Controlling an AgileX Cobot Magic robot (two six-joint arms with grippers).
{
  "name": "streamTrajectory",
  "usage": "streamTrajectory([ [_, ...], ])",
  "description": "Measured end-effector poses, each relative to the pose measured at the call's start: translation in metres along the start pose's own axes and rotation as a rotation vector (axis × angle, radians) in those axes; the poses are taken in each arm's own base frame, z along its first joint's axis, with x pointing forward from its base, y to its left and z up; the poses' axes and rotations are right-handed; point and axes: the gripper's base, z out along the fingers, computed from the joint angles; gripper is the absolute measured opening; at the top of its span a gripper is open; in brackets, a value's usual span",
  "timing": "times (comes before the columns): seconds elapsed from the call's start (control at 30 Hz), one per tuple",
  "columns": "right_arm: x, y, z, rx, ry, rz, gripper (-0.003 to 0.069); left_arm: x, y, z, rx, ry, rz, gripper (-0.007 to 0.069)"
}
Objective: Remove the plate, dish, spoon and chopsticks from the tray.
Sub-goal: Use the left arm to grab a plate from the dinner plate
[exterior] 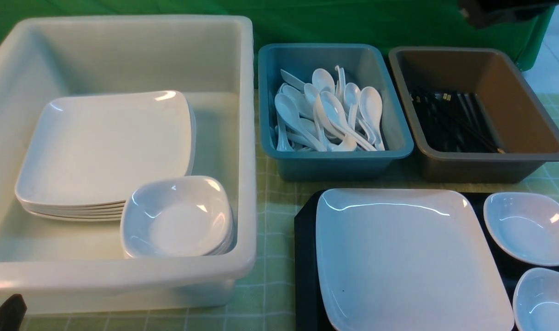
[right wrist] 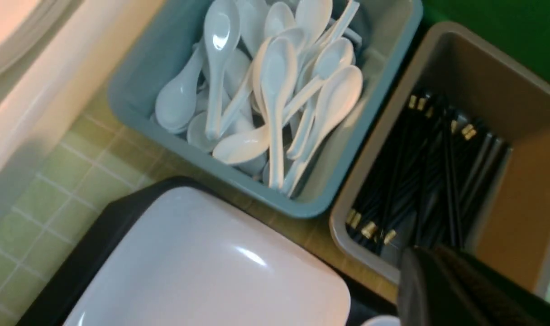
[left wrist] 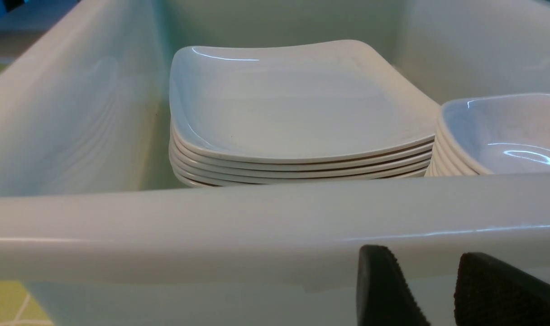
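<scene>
Front view, white bin [exterior: 123,271]: largest item, on the left of the table; holds two stacks.
Tray [exterior: 304,257]: black, near right, in front of the two tubs; carries the plate and two dishes.
Plate [exterior: 408,262]: white, lies flat on the tray's left part and covers most of it; small dark speck near its near-left corner.
Plate stack [exterior: 104,147]: inside the white bin, on its left side, several high.
Brown tub [exterior: 514,87]: far right, just beside the teal tub.
Teal tub [exterior: 339,165]: centre far, between the white bin and the brown tub.
Dish stack [exterior: 178,218]: near-right corner of the white bin, against the plate stack.
Far dish [exterior: 527,227], near dish [exterior: 546,301]: on the tray, right of the plate.
Spoons [exterior: 330,110]: heaped in the teal tub.
Chopsticks [exterior: 449,122]: bundled in the brown tub.
Left gripper [left wrist: 431,290]: jaws parted, nothing between them; outside the white bin's near wall.
Right gripper [right wrist: 431,271]: jaws pressed together, empty; seen against the green backdrop.
</scene>
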Motion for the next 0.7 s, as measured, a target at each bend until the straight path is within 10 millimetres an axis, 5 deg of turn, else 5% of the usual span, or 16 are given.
streamTrajectory([
  [0.17,0.041,0.001,-0.044,0.003,-0.021,0.005,0.0006,0.000,0.000,0.000,0.000,0.000,0.000,0.0223],
  [0.37,0.121,0.008,-0.089,0.005,-0.044,0.040,0.0015,0.000,0.000,0.000,0.000,0.000,0.002,0.0223],
  [0.7,0.225,0.021,-0.108,0.012,-0.160,0.086,0.0031,0.000,0.000,0.000,0.000,0.000,0.002,0.0223],
])
